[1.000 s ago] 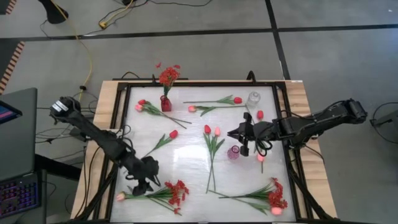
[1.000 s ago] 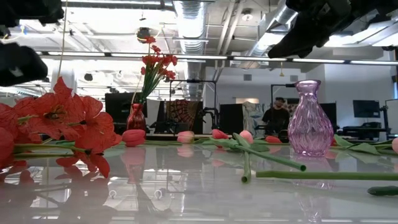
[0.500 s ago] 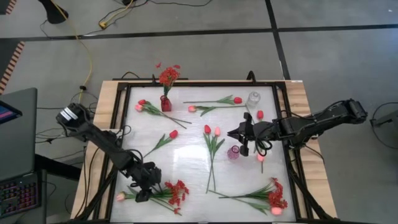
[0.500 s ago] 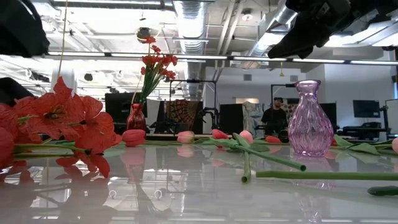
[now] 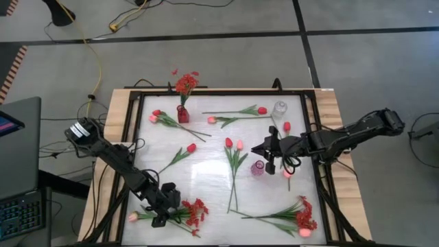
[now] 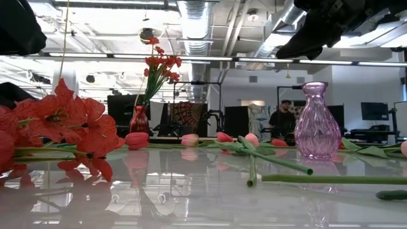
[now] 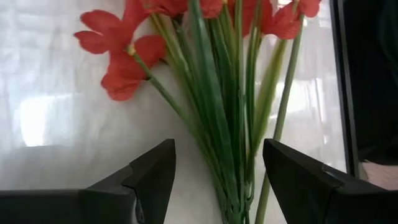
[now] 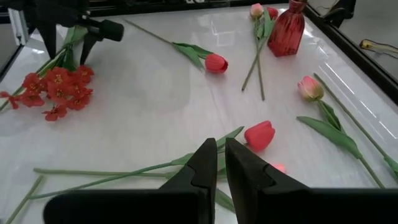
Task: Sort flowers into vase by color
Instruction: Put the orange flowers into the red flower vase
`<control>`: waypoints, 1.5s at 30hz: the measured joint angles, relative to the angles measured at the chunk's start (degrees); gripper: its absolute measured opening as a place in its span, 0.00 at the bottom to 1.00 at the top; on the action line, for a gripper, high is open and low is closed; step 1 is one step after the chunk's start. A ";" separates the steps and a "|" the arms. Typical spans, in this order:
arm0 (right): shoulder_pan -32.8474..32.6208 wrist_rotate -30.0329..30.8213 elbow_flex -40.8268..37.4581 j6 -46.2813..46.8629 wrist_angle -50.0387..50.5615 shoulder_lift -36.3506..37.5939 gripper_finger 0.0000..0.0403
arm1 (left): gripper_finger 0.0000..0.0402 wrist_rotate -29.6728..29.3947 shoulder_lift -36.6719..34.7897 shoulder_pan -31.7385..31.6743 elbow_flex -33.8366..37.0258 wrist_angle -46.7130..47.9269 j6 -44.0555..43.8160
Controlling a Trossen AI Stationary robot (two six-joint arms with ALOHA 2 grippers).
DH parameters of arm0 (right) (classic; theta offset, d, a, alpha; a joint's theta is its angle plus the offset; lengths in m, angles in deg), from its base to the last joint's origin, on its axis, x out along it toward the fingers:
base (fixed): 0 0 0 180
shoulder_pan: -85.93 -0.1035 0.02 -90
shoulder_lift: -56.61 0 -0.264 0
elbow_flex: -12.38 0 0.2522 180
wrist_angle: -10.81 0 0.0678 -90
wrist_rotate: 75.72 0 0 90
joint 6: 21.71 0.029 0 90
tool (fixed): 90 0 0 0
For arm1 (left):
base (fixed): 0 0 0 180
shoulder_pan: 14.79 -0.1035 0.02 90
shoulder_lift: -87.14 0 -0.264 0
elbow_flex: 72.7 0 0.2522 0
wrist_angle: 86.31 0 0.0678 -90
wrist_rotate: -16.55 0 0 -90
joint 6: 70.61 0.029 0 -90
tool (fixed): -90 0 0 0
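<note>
A spray of small red blossoms [image 5: 192,211] lies near the table's front left, stems toward the left edge. My left gripper [image 5: 159,214] stands low over those stems, fingers open on either side of the green stem bundle [image 7: 224,155], touching nothing that shows. My right gripper [image 5: 270,156] hangs shut and empty at mid right, just beyond the pink vase [image 5: 257,168]. A red vase [image 5: 183,114] at the far left holds a red spray [image 5: 185,84]. A clear vase [image 5: 280,110] stands at the far right. Red and pink tulips [image 5: 233,147] lie scattered on the table.
A second red spray [image 5: 302,216] lies at the front right, and a pink tulip head [image 5: 132,217] at the front left. A black frame [image 5: 130,137] rims the white tabletop. A person [image 6: 282,117] stands in the room far behind.
My left gripper has sunk and gone toward the table's near edge, coming over the stems of the front left red spray with its fingers still open. The flowers have not moved.
</note>
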 joint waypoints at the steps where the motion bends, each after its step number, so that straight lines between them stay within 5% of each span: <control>1: -0.15 -0.02 0.00 -0.02 0.04 0.00 0.15 | 0.57 0.70 0.34 -0.11 -0.02 -0.37 0.27; 7: -0.71 0.00 0.00 -0.06 1.43 -0.02 0.15 | 0.47 2.40 0.42 -1.60 -0.02 -0.78 1.13; 18: -0.69 0.07 0.00 -0.06 2.49 -0.02 0.15 | 0.03 8.93 0.42 -5.88 0.00 -1.78 5.35; 22: -0.69 0.07 0.00 -0.04 2.49 -0.02 0.15 | 0.02 7.21 -0.05 -7.03 0.00 -2.41 7.05; 45: -0.69 0.13 0.00 0.55 2.27 -0.04 0.15 | 0.00 -29.52 -28.19 -4.75 0.00 -0.84 24.28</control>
